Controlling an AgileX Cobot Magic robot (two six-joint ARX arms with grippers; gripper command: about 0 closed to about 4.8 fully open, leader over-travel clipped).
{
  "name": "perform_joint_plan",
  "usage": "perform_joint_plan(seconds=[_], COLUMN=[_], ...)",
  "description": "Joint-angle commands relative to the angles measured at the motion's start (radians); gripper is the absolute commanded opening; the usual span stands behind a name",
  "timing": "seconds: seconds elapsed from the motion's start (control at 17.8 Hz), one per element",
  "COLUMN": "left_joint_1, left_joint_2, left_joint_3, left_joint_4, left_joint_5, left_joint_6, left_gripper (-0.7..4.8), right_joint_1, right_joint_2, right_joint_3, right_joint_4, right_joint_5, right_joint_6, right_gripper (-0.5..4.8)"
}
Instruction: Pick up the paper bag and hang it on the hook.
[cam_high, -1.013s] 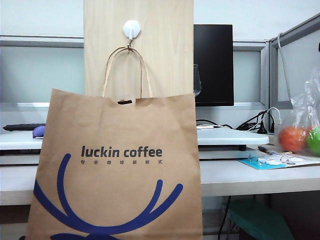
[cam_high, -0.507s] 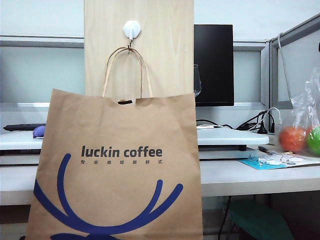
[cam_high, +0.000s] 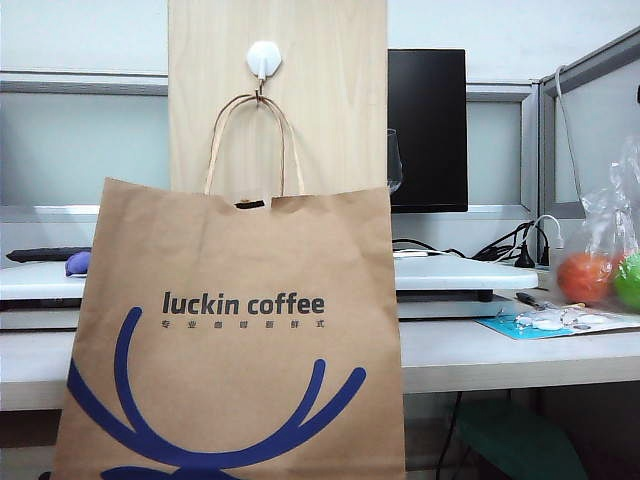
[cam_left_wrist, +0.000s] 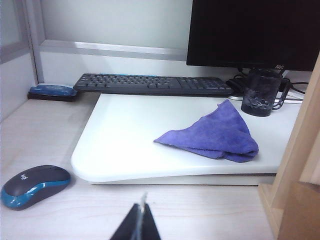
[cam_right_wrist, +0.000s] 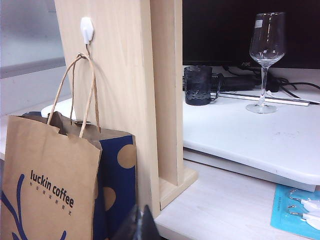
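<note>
The brown paper bag, printed "luckin coffee" with a blue antler logo, hangs by its twisted handles from the small white hook on an upright wooden board. The right wrist view shows the same paper bag, its dark blue dotted side, and the hook. My left gripper is shut on something thin and pale, low over the desk, away from the bag. My right gripper is shut and empty, in front of the board's foot beside the bag. Neither gripper shows in the exterior view.
A white platform carries a purple cloth and a dark glass cup. Behind it lie a keyboard and monitor. A mouse sits on the desk. A wine glass and a clear bag of balls stand to the right.
</note>
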Motion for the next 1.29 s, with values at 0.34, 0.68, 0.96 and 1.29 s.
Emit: perform_joint_plan(seconds=[0.34,0.68,0.96,1.29], left_joint_1=[0.002,0.002,0.002,0.001], left_joint_2=[0.000,0.000,0.000,0.000], left_joint_3=[0.000,0.000,0.000,0.000], left_joint_4=[0.006,0.006,0.006,0.006], left_joint_5=[0.006,0.006,0.006,0.006], left_joint_6=[0.001,0.001,0.001,0.001], left_gripper=[-0.03,-0.03,-0.03,-0.03], right_joint_1=[0.000,0.000,0.000,0.000], right_joint_2=[0.000,0.000,0.000,0.000], right_joint_3=[-0.006,-0.006,-0.006,-0.006], right_joint_4=[0.013,0.013,0.012,-0.050], right_joint_5=[0.000,0.000,0.114,0.546], right_joint_6=[0.000,0.000,-0.007,-0.005], right_gripper=[0.00,0.00,0.00,0.00])
